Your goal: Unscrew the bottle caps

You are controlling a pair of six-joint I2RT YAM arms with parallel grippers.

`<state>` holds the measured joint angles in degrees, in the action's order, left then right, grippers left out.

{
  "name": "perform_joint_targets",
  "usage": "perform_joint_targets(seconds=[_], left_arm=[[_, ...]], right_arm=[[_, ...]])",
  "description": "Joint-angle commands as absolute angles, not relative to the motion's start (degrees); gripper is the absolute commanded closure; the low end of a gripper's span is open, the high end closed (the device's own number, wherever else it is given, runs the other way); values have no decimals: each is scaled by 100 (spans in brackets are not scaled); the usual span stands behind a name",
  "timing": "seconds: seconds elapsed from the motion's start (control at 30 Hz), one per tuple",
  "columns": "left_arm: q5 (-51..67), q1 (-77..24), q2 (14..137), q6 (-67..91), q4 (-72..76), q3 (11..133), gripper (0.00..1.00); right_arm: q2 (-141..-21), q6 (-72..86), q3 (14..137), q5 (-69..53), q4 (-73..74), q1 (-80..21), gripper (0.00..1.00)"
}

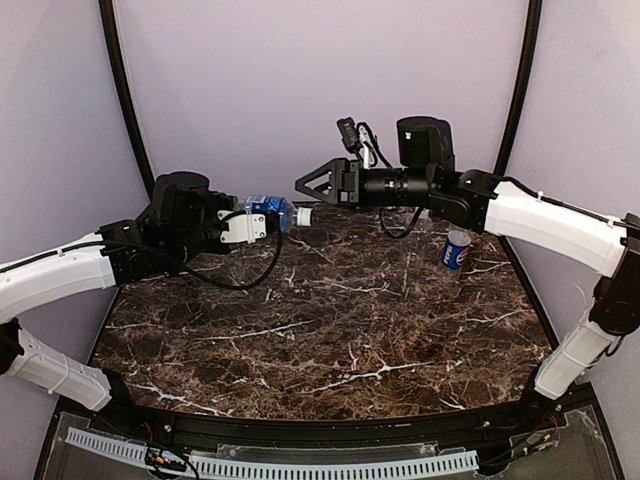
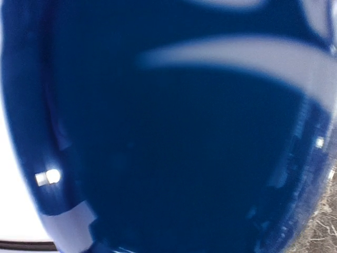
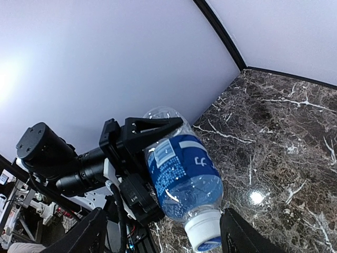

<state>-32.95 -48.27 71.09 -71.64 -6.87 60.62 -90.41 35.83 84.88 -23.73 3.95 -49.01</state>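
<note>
A clear bottle with a blue label [image 1: 268, 208] hangs level above the table's far left, its base end held by my left gripper [image 1: 256, 213], which is shut on it. Its white cap [image 1: 303, 215] points right. In the right wrist view the same bottle [image 3: 181, 174] fills the middle, and its cap [image 3: 204, 232] sits between the spread fingers of my right gripper [image 3: 163, 221], which is open and not touching it. From above, that gripper [image 1: 305, 190] hovers just over the cap. In the left wrist view only the blue label [image 2: 168, 147] shows. A Pepsi can [image 1: 457, 248] stands at the far right.
The dark marble table [image 1: 330, 330] stretches toward the near edge. Pale curved walls with black ribs [image 1: 125, 100] close in the back and sides. A black cable [image 1: 250, 280] droops from the left wrist over the tabletop.
</note>
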Motion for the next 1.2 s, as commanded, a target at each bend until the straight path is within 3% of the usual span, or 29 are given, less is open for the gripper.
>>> perform_joint_targets(seconds=[0.0,0.13,0.3,0.83,0.9,1.0,1.13,1.17], left_arm=[[-3652,-4842,6996,-7470,-75,6062,76],[-3631,-4843,7009,-7471,-26,6056,76],[-3616,-4841,7018,-7473,-24,6053,76],[-3518,-4877,6963,-7493,-21,6041,77],[-3497,-4873,6949,-7497,-22,6019,77],[-3482,-4888,6944,-7504,-18,5997,77],[-3465,-4900,6948,-7522,-24,5978,77],[-3463,-4898,6944,-7523,-25,5973,77]], right_arm=[[-9065,3797,8243,-2611,359,-4847,27],[-9098,3921,8078,-2967,176,-4843,31],[-9091,4020,7948,-3077,-124,-4810,45],[-9502,4114,8083,-3191,-344,-4625,42],[-9472,4133,8039,-3190,-415,-4615,47],[-9433,4149,7995,-3173,-465,-4606,62],[-9383,4165,7941,-3214,-504,-4594,69],[-9371,4166,7918,-3243,-516,-4598,78]])
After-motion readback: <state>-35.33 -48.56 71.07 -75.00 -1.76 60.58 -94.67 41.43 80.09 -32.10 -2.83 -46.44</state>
